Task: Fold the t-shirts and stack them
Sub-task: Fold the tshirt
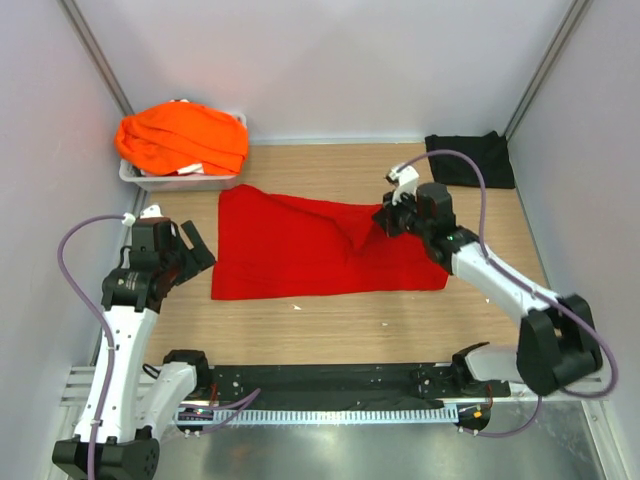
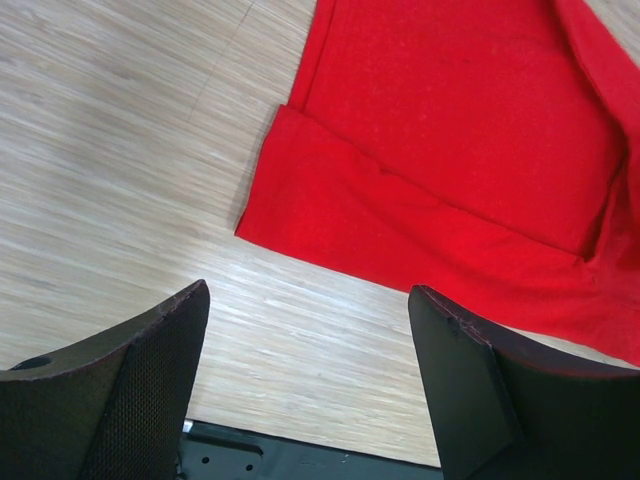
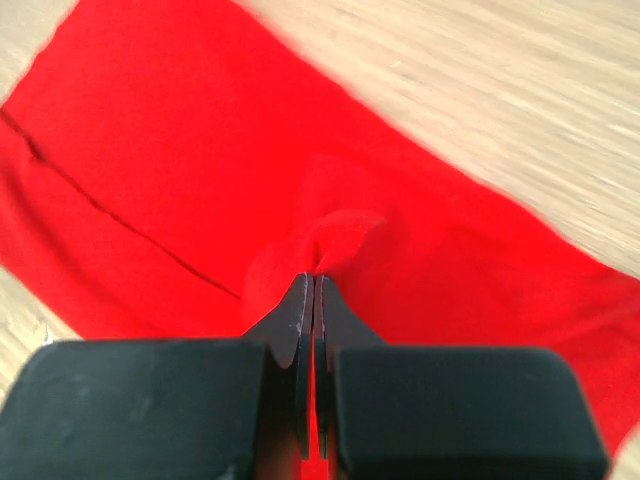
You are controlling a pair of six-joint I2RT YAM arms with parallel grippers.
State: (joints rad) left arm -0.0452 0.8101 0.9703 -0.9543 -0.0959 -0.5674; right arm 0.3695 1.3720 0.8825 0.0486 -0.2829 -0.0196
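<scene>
The red t-shirt [image 1: 300, 255] lies flat in the middle of the counter [image 1: 380, 325], its long axis running left to right between the arms. The right end effector [image 3: 315, 290] is over its right part, jaws closed on a raised pinch of the cloth, so that arm is nearer. The left end effector [image 2: 308, 300], spread wide and empty, hangs just off the shirt's near-left corner, with the cloth ahead and to its right.

We're looking at a light wood-grain worktop [image 1: 350, 330] boxed in by plain pale walls [image 1: 330, 60], with silver metal posts [image 1: 95, 50] in the back corners and even, soft lighting.
</scene>
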